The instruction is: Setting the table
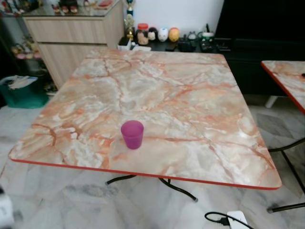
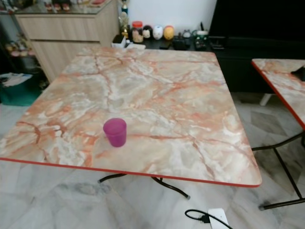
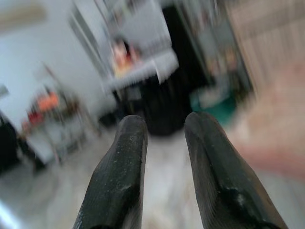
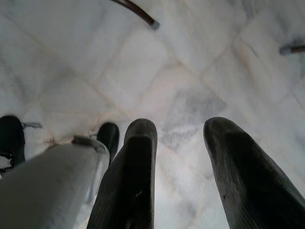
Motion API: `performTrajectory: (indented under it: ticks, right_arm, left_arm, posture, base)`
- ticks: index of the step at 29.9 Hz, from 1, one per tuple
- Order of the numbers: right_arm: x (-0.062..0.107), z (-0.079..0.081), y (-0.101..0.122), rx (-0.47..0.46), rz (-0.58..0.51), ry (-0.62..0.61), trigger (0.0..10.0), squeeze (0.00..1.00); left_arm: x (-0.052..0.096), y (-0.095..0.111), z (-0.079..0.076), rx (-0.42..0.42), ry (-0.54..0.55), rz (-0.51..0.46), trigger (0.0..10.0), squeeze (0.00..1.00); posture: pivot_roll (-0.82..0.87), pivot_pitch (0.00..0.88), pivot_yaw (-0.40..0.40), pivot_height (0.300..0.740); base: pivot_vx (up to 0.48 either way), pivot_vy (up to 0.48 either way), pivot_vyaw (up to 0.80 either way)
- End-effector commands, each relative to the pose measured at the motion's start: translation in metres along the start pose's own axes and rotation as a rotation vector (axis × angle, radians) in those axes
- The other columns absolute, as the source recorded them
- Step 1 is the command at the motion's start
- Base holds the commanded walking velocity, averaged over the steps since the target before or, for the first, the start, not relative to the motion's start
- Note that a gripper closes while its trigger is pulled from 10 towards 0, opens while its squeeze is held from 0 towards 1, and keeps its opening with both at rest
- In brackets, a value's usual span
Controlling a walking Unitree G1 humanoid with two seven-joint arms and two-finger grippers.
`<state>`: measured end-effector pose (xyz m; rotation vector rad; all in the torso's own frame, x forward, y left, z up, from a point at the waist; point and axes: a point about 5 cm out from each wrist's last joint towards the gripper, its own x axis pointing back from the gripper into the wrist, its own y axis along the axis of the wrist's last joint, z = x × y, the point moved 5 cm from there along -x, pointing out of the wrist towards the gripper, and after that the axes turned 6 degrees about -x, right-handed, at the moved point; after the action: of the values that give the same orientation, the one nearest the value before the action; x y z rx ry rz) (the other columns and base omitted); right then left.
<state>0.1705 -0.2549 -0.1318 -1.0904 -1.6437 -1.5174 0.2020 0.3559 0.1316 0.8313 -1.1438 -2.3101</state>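
The left gripper (image 3: 164,143) points about level with its fingers apart and holds nothing, and the right gripper (image 4: 186,157) hangs low over the floor (image 4: 143,71), fingers apart and empty. The purple cup (image 1: 132,134) stands upright near the front edge of the table (image 1: 200,119), slightly left of its middle. The left arm probably has the shorter way to it.

You were looking at marble-pattern table (image 1: 181,95) with red edge, black curved legs underneath. Floor (image 1: 71,200) was pale grey marble tile. Wooden sideboard (image 1: 71,38) sat far left, low black cabinet (image 1: 248,52) along white wall (image 1: 176,14), little figurines (image 1: 162,34) lined on top. Second matching table (image 1: 290,78) poked in at right. White power strip (image 1: 237,219) with black cord lay on floor.
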Motion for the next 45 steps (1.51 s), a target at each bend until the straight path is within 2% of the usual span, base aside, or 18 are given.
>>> performTrajectory:
  ticks: [1,3,5,6,7,9,10,11,13,15,19,22,31,32,36,37,38,45]
  right_arm:
    - [0.001,-0.006,-0.004,-0.011,0.009,-0.011,10.0,0.0]
    - [0.001,-0.006,-0.005,-0.016,0.008,-0.012,10.0,0.0]
    - [0.001,-0.003,-0.007,-0.017,0.011,-0.01,10.0,0.0]
    - [0.001,0.001,-0.008,-0.019,0.013,-0.009,10.0,0.0]
    - [0.001,0.001,-0.008,-0.019,0.013,-0.009,10.0,0.0]
    - [0.0,0.009,-0.007,-0.019,0.013,-0.003,10.0,0.0]
    - [0.0,0.009,-0.007,-0.019,0.013,-0.003,10.0,0.0]
    - [-0.001,0.012,-0.005,-0.02,0.011,0.0,10.0,0.0]
    - [-0.001,0.013,-0.004,-0.02,0.01,0.0,10.0,0.0]
    - [-0.002,0.017,0.0,-0.031,0.003,0.0,10.0,0.0]
    - [-0.002,0.02,0.002,-0.036,0.001,-0.001,10.0,0.0]
    - [-0.002,0.017,-0.001,-0.038,0.005,-0.007,10.0,0.0]
    - [-0.001,0.013,-0.005,-0.052,0.014,-0.022,10.0,0.0]
    - [-0.001,0.012,-0.006,-0.05,0.017,-0.023,10.0,0.0]
    - [-0.001,0.012,-0.006,-0.049,0.018,-0.023,10.0,0.0]
    - [-0.001,0.012,-0.006,-0.049,0.018,-0.023,10.0,0.0]
    - [-0.001,0.012,-0.005,-0.049,0.018,-0.023,10.0,0.0]
    - [-0.001,0.012,-0.006,-0.055,0.02,-0.027,10.0,0.0]
  left_arm:
    - [-0.007,0.011,-0.011,0.03,-0.052,-0.017,10.0,0.0]
    - [-0.015,0.029,-0.024,0.084,-0.104,-0.067,10.0,0.0]
    - [-0.016,0.058,-0.054,0.153,-0.254,-0.117,10.0,0.0]
    - [-0.009,0.082,-0.09,0.234,-0.458,-0.144,10.0,0.0]
    - [-0.009,0.082,-0.09,0.234,-0.458,-0.144,10.0,0.0]
    - [0.008,0.109,-0.133,0.303,-0.683,-0.179,10.0,0.0]
    - [0.008,0.109,-0.133,0.303,-0.683,-0.179,10.0,0.0]
    - [0.013,0.119,-0.146,0.326,-0.75,-0.192,10.0,0.0]
    - [0.014,0.121,-0.148,0.328,-0.761,-0.195,10.0,0.0]
    - [0.013,0.132,-0.163,0.44,-0.8,-0.15,10.0,0.0]
    - [0.016,0.142,-0.177,0.503,-0.887,-0.113,10.0,0.0]
    - [0.023,0.147,-0.187,0.49,-0.96,-0.107,10.0,0.0]
    - [0.028,0.149,-0.199,0.532,-0.965,-0.049,10.0,0.0]
    - [0.027,0.155,-0.202,0.569,-0.973,-0.031,10.0,0.0]
    - [0.017,0.154,-0.209,0.557,-0.945,0.042,10.0,0.0]
    - [0.015,0.153,-0.212,0.563,-0.939,0.063,10.0,0.2]
    - [0.014,0.152,-0.213,0.569,-0.939,0.078,10.0,1.0]
    - [0.008,0.147,-0.226,0.531,-0.957,0.176,10.0,1.0]
  posture:
    - [0.05,0.0,0.003,0.732]
    - [0.05,0.0,0.006,0.732]
    - [0.04,0.0,0.007,0.732]
    - [0.05,0.0,0.004,0.732]
    - [0.05,0.0,0.004,0.732]
    - [0.04,0.0,0.004,0.732]
    - [0.04,0.0,0.004,0.732]
    - [0.04,0.0,0.007,0.732]
    - [0.04,0.0,0.007,0.732]
    - [0.02,0.0,0.015,0.732]
    - [0.02,0.0,0.019,0.732]
    - [0.02,0.0,0.021,0.732]
    - [0.01,0.0,0.02,0.732]
    - [0.02,0.0,0.019,0.732]
    - [0.01,0.0,0.022,0.732]
    - [0.01,0.0,0.022,0.732]
    - [0.01,0.0,0.024,0.732]
    - [0.0,0.0,0.029,0.732]
  base:
    - [0.0,0.0,0.0]
    - [0.0,0.0,0.0]
    - [0.0,0.0,0.0]
    - [0.0,0.0,0.0]
    - [0.0,0.0,0.0]
    - [0.0,0.0,0.0]
    - [0.0,0.0,0.0]
    - [0.0,0.0,0.0]
    - [0.0,0.0,0.0]
    - [0.0,0.0,0.0]
    - [0.0,0.0,0.0]
    - [0.0,0.0,0.0]
    - [0.0,0.0,0.0]
    - [0.0,0.0,0.0]
    - [0.0,0.0,0.0]
    - [0.0,0.0,0.0]
    - [0.0,0.0,0.0]
    - [0.0,0.0,0.0]
